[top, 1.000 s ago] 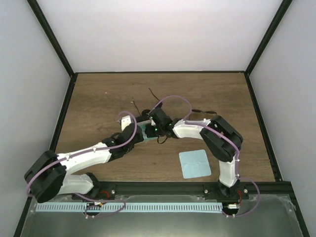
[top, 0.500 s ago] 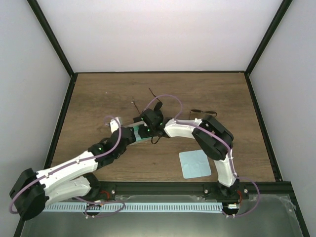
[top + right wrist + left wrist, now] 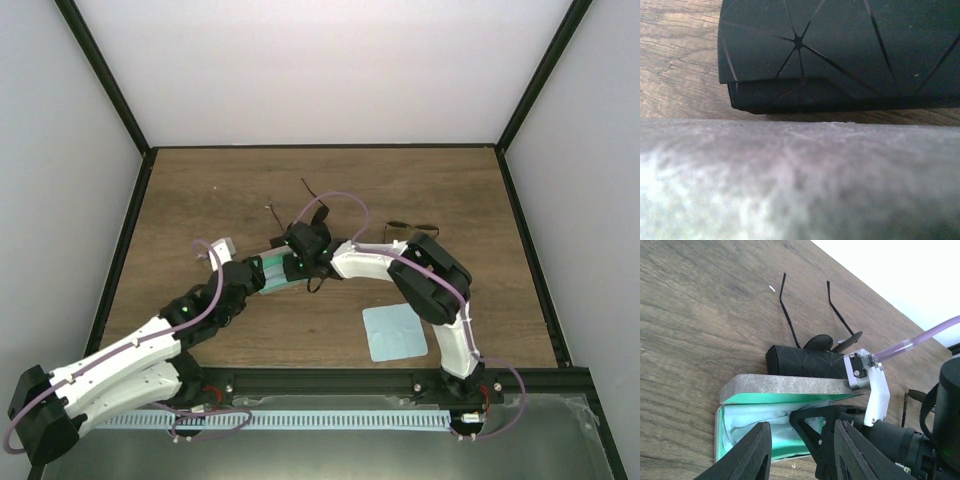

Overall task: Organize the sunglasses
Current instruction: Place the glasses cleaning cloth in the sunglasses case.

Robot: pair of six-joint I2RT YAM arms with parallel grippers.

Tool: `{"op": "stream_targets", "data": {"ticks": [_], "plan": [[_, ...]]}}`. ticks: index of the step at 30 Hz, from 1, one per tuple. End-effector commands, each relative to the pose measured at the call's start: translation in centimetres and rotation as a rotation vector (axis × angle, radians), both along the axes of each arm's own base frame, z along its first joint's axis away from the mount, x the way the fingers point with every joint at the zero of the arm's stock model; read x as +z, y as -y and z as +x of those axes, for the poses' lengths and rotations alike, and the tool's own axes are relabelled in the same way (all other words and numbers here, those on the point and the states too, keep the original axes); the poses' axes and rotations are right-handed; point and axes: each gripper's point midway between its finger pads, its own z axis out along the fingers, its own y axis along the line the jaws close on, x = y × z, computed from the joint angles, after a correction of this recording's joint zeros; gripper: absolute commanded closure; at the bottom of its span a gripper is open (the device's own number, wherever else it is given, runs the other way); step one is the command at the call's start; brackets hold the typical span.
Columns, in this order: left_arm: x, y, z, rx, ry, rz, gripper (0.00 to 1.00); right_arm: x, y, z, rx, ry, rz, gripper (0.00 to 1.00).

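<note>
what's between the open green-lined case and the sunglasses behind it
the black oblong case lies between the green-lined case and the sunglasses, close to both; the left wrist view shows it best

Brown wood-grain tabletop (image 3: 440,180), black-framed. Centre: grey oblong case with green lining (image 3: 765,412), lying open, lid on its far side; matte black oblong case with thin line pattern (image 3: 805,361) just beyond that lid; thin dark wire-framed round sunglasses (image 3: 819,342) at the black case's far edge, arms pointing far. Right of centre: second pair of thin dark sunglasses (image 3: 408,227); near right: light blue square cloth (image 3: 393,332), well apart from both cases.
</note>
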Motion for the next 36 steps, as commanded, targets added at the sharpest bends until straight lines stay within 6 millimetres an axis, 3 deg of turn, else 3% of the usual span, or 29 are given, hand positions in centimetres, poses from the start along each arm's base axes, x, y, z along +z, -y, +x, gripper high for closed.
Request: {"op": "stream_targets", "data": {"ticks": [1, 11, 15, 16, 19, 21, 24, 30, 36], "plan": [[-0.4, -0.9, 0.0, 0.033, -0.005, 0.03, 0.63, -0.7, 0.9, -1.7, 0.009, -0.036, -0.034, 0.99], [-0.8, -0.9, 0.3, 0.045, -0.014, 0.047, 0.63, 2.5, 1.2, -2.6, 0.025, 0.003, 0.044, 0.99], [-0.9, -0.9, 0.3, 0.048, -0.014, 0.051, 0.63, 2.7, 1.0, -2.8, 0.032, 0.005, 0.047, 0.99], [-0.9, -0.9, 0.3, 0.048, -0.014, 0.049, 0.63, 2.6, 1.0, -2.7, 0.033, 0.005, 0.045, 0.97], [-0.8, -0.9, 0.3, 0.047, -0.014, 0.05, 0.63, 2.4, 0.8, -2.5, 0.031, 0.005, 0.043, 0.65], [-0.9, -1.0, 0.3, 0.049, -0.015, 0.054, 0.63, 2.7, 0.7, -2.5, 0.031, 0.01, 0.053, 0.62], [-1.0, -1.1, 0.3, 0.054, -0.016, 0.059, 0.63, 3.7, 0.7, -2.4, 0.025, 0.026, 0.074, 0.62], [-1.1, -1.0, 0.4, 0.055, -0.017, 0.06, 0.63, 5.8, 1.3, -1.8, -0.015, 0.092, 0.107, 0.72], [-1.0, -1.1, 0.3, 0.057, -0.015, 0.061, 0.63, 5.4, 0.5, -1.0, -0.009, 0.104, 0.097, 0.81]]}}
